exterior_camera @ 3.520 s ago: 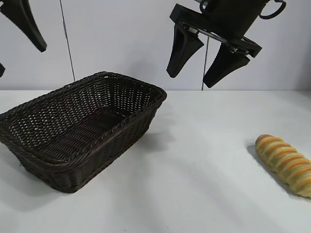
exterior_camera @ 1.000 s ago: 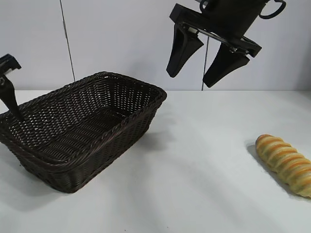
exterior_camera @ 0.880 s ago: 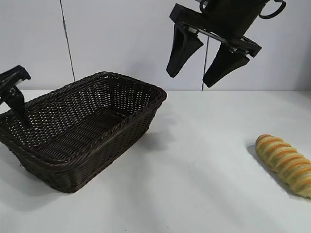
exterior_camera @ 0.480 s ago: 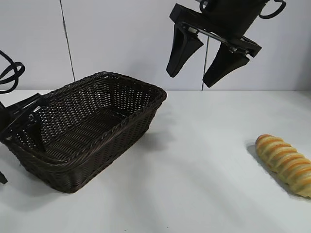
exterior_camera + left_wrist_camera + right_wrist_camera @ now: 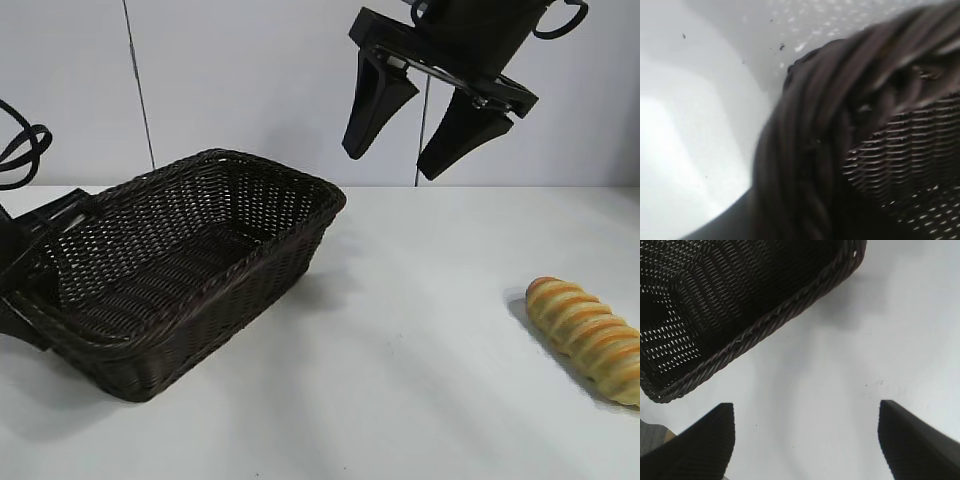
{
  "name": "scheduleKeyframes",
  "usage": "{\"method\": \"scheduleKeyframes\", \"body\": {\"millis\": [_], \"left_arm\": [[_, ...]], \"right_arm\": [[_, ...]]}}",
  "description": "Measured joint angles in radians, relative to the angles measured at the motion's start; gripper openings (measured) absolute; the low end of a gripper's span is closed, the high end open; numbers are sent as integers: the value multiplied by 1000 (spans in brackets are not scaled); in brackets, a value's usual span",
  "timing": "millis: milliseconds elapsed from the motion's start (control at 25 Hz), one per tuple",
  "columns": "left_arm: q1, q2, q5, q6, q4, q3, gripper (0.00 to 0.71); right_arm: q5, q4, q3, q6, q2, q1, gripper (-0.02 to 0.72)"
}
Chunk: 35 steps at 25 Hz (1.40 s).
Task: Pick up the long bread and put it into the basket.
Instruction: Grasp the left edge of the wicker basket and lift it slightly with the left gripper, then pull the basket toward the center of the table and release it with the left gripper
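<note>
The long bread (image 5: 588, 338), golden with orange-brown ridges, lies on the white table at the far right. The dark brown wicker basket (image 5: 262, 250) stands at the left. My left gripper (image 5: 24, 300) is down at the basket's left end, its fingers on either side of the braided rim and shut on it. That rim (image 5: 810, 150) fills the left wrist view. My right gripper (image 5: 392, 166) hangs open and empty high above the table's middle, to the right of the basket. The right wrist view shows its gripper (image 5: 806, 410) over bare table beside the basket's rim (image 5: 771, 322). The bread is out of both wrist views.
White tabletop (image 5: 420, 330) lies between the basket and the bread. A pale wall stands behind. A black cable loop (image 5: 18, 150) of the left arm shows at the left edge.
My left gripper has come down from above onto the basket's left rim and closed on it. The basket has shifted slightly. The right arm and the bread have not moved.
</note>
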<state>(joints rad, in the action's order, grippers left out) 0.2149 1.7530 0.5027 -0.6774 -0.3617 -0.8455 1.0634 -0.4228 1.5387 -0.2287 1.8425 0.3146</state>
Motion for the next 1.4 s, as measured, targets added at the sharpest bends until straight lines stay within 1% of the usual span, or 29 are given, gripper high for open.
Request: {"method": "scheduleKeyframes", "body": {"millis": [160,440,680,960,1120,1240,1400], "left_arm": [[0,-17,71,11,3,-28,103],[0,-50,183,58,25,-138,103],[0,-51,260,169,27,-215,103],[0,-51,321,304,30,-284,103],[-1,-51,339,354,36,-295,103],[-1,-28,369,405,35,-308,103],[-1,54,422,502,29,-376,103]], "right_arm": [[0,0,0,0,0,0,570],[-1,0,0,0,0,0,570],[-1,-1,0,0,0,0,570],[-1,-1,0,0,0,0,570],[0,-1,0,0,0,0,570],[0,-1,0,0,0,0,570],[0,-1,0,0,0,0,570]]}}
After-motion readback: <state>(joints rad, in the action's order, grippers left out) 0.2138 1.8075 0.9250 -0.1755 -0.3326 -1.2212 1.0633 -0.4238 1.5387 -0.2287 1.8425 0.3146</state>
